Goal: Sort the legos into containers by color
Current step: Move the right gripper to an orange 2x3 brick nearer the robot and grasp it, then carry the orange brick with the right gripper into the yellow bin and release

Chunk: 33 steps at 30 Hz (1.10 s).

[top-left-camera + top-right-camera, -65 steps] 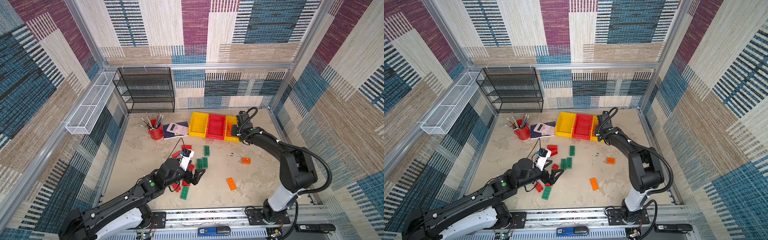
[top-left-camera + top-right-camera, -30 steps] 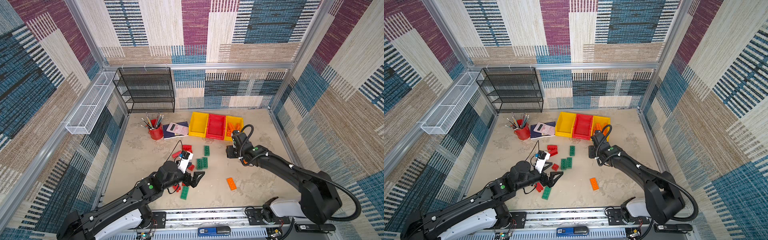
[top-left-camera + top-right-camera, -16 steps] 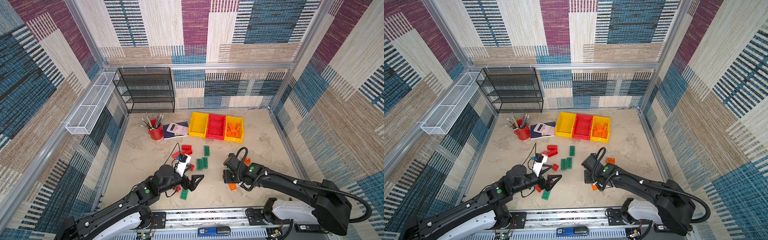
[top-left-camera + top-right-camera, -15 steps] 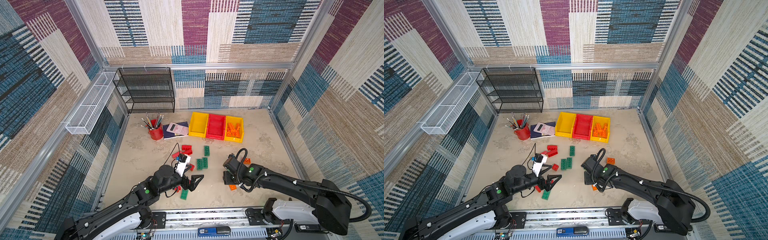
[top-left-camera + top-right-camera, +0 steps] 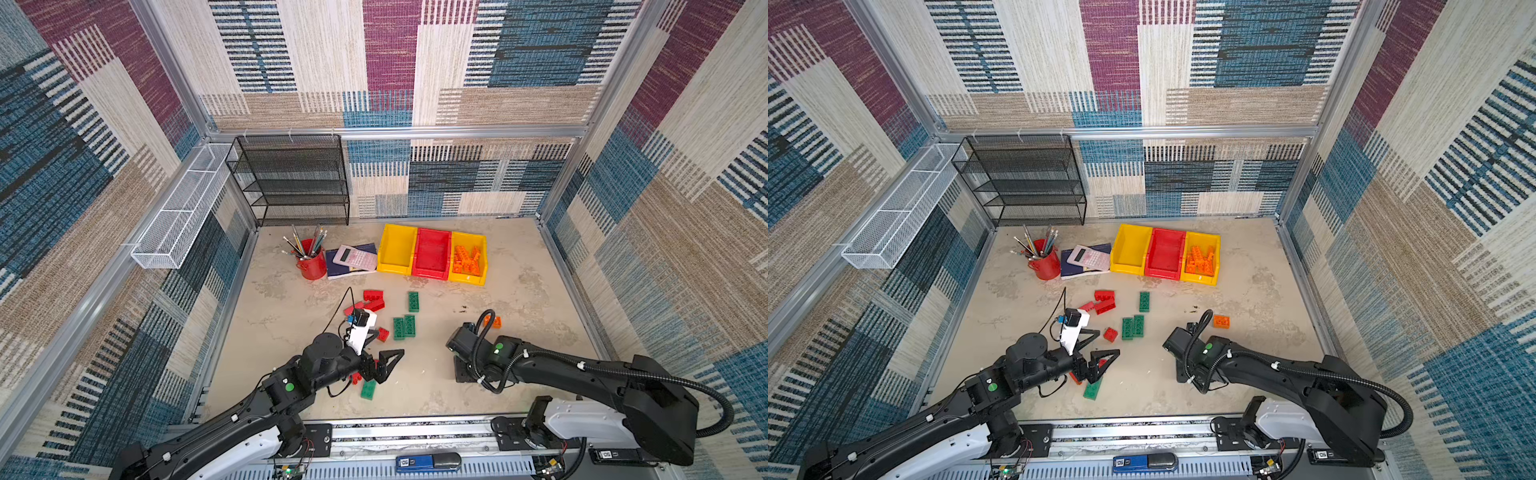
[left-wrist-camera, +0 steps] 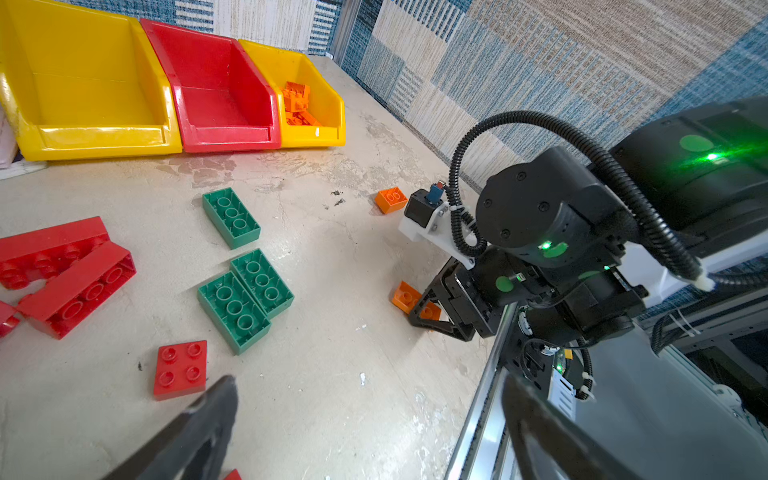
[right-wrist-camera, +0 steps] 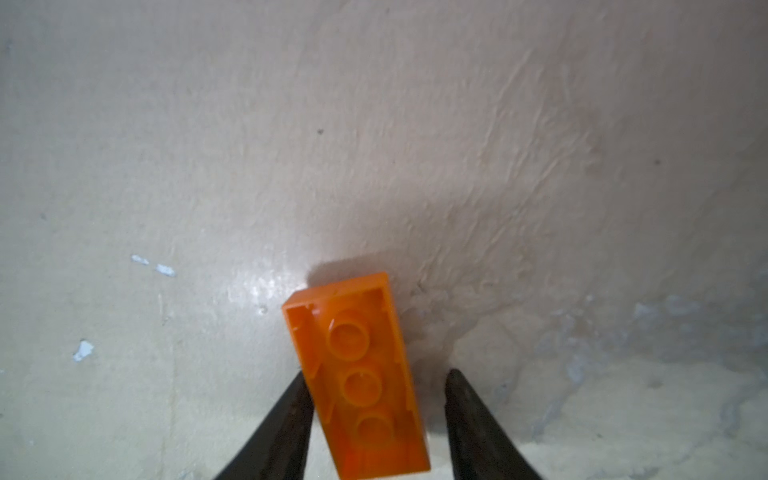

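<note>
- The right gripper [image 7: 376, 374] straddles an orange two-by-four plastic brick [image 7: 357, 374], which lies hollow side up on the mottled beige tabletop [image 7: 374, 124], well apart from the bins.
- It isn't clamped. One finger [image 7: 291, 415] touches a long side wall, and the other finger [image 7: 473, 415] stands just off the opposite wall.
- The brick looks light, rigid and glossy. Pinch it across the long walls at mid-length, since an off-centre squeeze could swivel it or send it skidding.
- The left gripper [image 6: 368, 388] is spread wide and empty.
- Likely destination: the yellow plastic bin [image 5: 467, 279] holding orange bricks.
</note>
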Available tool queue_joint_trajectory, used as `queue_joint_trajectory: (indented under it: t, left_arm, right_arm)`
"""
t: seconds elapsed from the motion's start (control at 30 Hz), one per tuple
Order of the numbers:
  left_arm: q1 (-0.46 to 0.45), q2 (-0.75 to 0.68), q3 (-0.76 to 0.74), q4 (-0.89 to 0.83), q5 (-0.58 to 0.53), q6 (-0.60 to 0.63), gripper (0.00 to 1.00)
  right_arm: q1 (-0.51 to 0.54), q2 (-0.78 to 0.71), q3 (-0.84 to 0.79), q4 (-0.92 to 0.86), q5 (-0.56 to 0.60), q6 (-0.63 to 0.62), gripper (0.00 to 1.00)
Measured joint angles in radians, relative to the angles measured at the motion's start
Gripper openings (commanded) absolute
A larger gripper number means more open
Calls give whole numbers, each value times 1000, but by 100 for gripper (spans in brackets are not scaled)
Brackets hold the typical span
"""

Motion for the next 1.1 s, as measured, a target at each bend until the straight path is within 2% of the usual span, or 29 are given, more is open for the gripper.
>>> queue_joint_trajectory:
  t: [0.27,0.47,0.63,0.77,0.93,1.1]
  left_arm:
    - [0,2,0,0,-6,13,99]
    - [0,11,6,-24,-24,22,99]
    - [0,90,64,-55,-28,31,99]
    - [0,212,146,-89,-47,46,99]
    - [0,315,204,-99,-57,61,99]
    - [0,357,243,-96,-61,66,99]
  right_arm:
    - [0,6,19,8,-8,-1,29]
    - [-25,-22,101,19,55,-31,29]
    - [-168,-31,219,57,112,-142,30]
    - [-309,9,336,121,142,-271,30]
    - [-455,125,473,208,134,-418,30]
    - [-553,278,579,283,95,-516,30]
